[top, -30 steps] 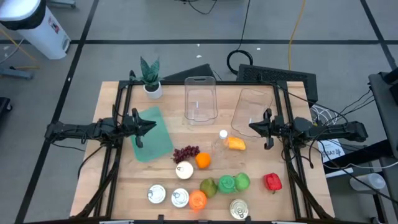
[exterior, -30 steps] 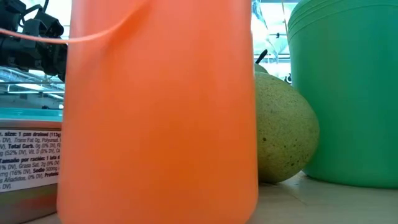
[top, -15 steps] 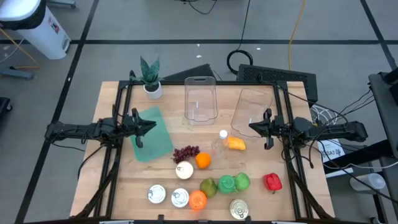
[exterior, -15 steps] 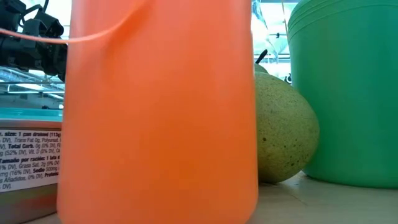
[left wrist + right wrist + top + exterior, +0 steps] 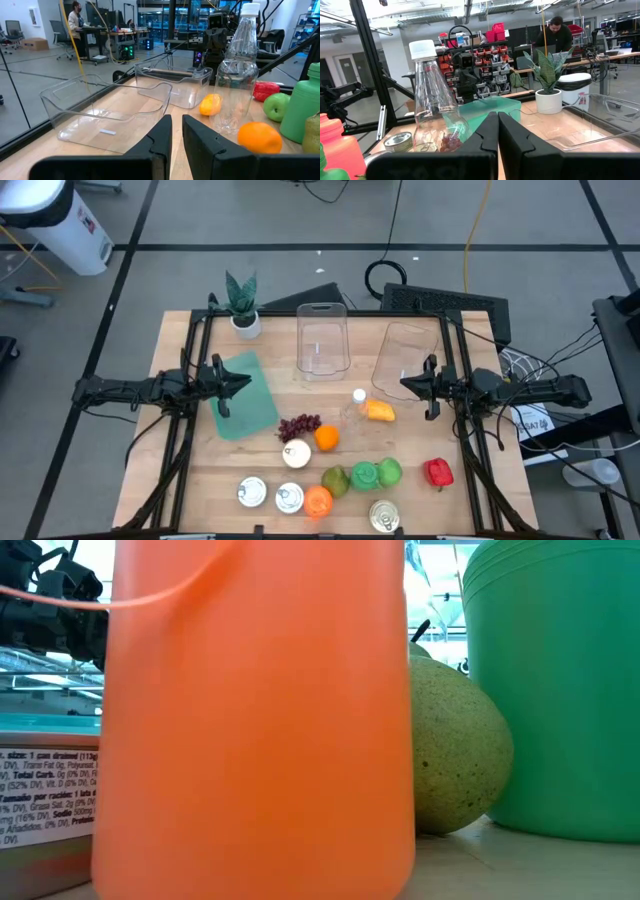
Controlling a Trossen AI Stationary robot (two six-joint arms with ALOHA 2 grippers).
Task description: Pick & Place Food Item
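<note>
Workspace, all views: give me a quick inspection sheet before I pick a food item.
Surface: wooden table, crowded toward the near edge.
Job's things: orange, grapes, pear, green apple, red pepper; two clear bins, both without food.
Clutter: plastic bottle, cans, orange cup, green cup, teal box, potted plant.
Grippers: left gripper slightly open and right gripper shut, both holding nothing, above the table.
Cables: loops on the floor behind the table.
Surroundings: people at desks far off.
</note>
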